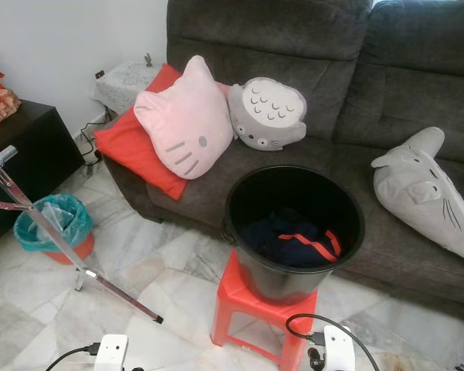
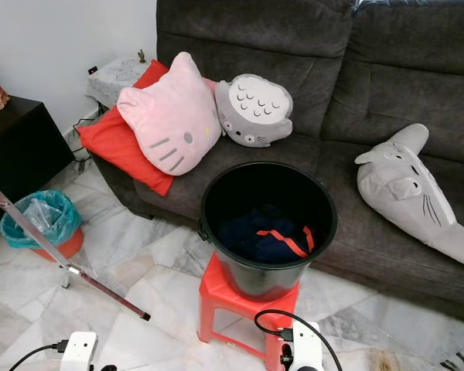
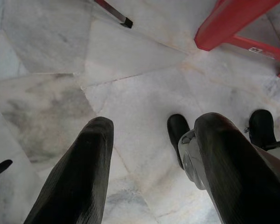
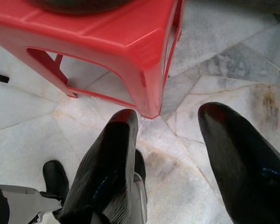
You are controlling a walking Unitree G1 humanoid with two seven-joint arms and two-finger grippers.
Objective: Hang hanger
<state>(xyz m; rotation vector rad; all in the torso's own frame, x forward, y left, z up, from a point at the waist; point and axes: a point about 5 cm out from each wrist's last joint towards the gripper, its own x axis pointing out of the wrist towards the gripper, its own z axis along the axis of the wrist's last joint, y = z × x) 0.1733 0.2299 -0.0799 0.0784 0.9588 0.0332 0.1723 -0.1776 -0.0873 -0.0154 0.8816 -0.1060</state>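
- Black bucket (image 1: 294, 224) on your red stool (image 1: 251, 309) sits ahead of both grippers, dark clothes (image 1: 290, 239) with a red strap inside; you cannot pick out a hanger among them.
- Your left gripper (image 3: 149, 154) hangs low over the marble floor (image 3: 51, 93), fingers spread apart, nothing held; the stool's leg lies beyond its tips.
- Your right gripper (image 4: 170, 154) is likewise parted and empty, the stool just ahead of it.
- Metal rack (image 1: 54, 232) stands off to your left, near a green-lined bin (image 1: 54, 224).
- Beyond the bucket, a grey sofa (image 1: 371, 93) holds a pink cushion (image 1: 185, 120), a grey one (image 1: 267, 112) and a plush (image 1: 425, 193).
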